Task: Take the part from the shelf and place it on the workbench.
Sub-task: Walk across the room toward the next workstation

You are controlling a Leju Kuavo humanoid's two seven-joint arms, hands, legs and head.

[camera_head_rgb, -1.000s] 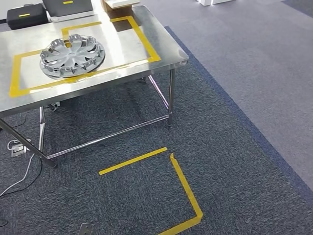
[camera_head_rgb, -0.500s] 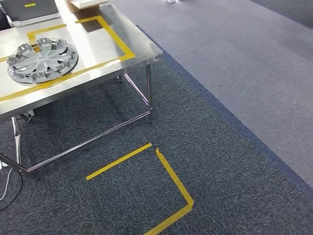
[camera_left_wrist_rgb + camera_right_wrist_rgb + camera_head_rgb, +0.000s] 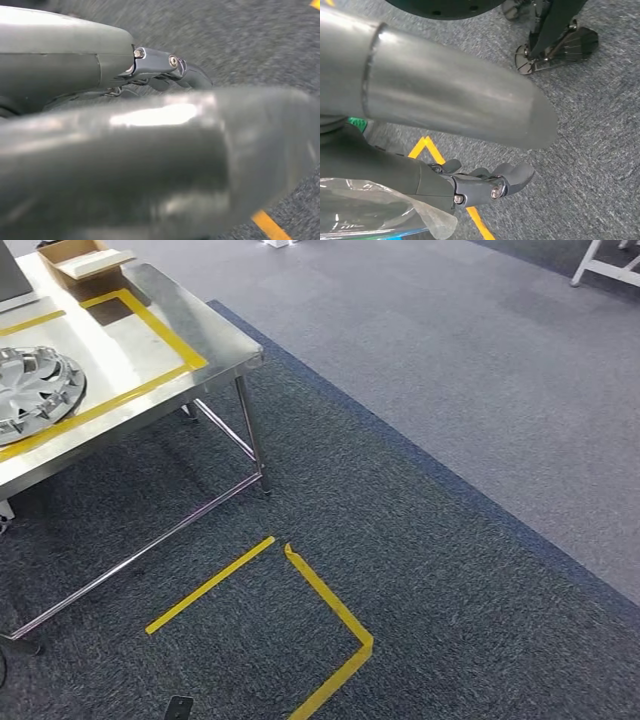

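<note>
A silver wheel cover [image 3: 30, 390], the part, lies flat on the steel workbench [image 3: 204, 340] inside a yellow tape outline, cut off by the head view's left edge. My left hand [image 3: 151, 140] hangs over dark carpet. Its thick thumb is blurred and close to the camera, and its dark fingers [image 3: 188, 75] reach out straight with nothing in them. My right hand [image 3: 452, 115] also hangs above the carpet. Its fingers [image 3: 508, 177] are extended apart from the thumb and it holds nothing. Both hands are far from the workbench.
A cardboard box [image 3: 79, 258] sits at the workbench's far corner. A yellow tape corner [image 3: 324, 610] marks the dark carpet in front of the table legs [image 3: 253, 435]. Lighter grey carpet stretches to the right, with a white frame [image 3: 604, 265] at the far right.
The camera has swung to the right, so the workbench and wheel cover now sit near the head view's left edge. Nothing on the table itself has moved.
</note>
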